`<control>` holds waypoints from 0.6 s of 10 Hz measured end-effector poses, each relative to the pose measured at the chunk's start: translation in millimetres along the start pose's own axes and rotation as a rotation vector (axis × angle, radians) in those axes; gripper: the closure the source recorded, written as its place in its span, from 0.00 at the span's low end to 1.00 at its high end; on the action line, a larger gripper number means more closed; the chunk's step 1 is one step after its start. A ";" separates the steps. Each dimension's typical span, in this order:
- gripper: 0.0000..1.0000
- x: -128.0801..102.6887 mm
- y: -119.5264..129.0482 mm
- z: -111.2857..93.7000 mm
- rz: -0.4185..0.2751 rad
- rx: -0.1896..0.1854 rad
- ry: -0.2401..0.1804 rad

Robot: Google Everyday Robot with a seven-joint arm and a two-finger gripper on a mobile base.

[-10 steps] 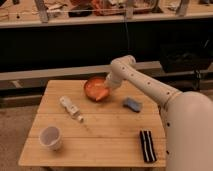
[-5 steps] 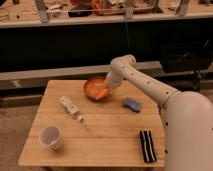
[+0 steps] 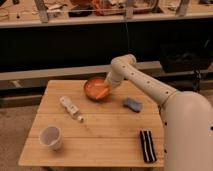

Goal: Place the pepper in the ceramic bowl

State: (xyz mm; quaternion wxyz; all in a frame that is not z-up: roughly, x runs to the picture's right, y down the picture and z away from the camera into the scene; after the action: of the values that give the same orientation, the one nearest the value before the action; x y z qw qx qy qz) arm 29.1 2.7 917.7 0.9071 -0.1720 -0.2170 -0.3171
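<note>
1. Underneath, a pale slatted wooden table (image 3: 105, 127) is standing on a beige floor. A long dark workbench (image 3: 75, 22) with clutter on top is running across the room behind it.
2. Any print on the white tube-like bottle (image 3: 70, 107) is showing too small to read. The bottle is lying slantwise at the table's left-centre.
3. The ceramic bowl (image 3: 89, 86) is sitting near the table's far edge, and the pepper (image 3: 102, 93) is lying inside it, toward its right side.
4. The gripper (image 3: 107, 86) is reaching down over the bowl's right rim, right at the pepper, with its fingers pressed together. Whether they are touching the pepper I cannot tell.
5. A translucent cup (image 3: 51, 137) is standing front left, a blue sponge (image 3: 132, 104) is lying right of the bowl, and a black striped strip (image 3: 146, 145) is lying front right. All three are lying apart from the bowl.
6. The robot's white arm (image 3: 145, 85) is crossing above the sponge, and its body is hiding the table's right edge.
</note>
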 end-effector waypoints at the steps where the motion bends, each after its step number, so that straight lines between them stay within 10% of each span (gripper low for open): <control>1: 1.00 0.9 -0.4 0.1 0.001 0.001 -0.001; 6: 1.00 5.2 -3.9 0.9 0.006 0.008 -0.003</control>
State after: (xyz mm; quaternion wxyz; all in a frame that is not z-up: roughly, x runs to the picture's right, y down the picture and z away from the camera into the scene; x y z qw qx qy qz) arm 29.9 -2.4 921.8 0.9084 -0.1693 -0.2192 -0.3131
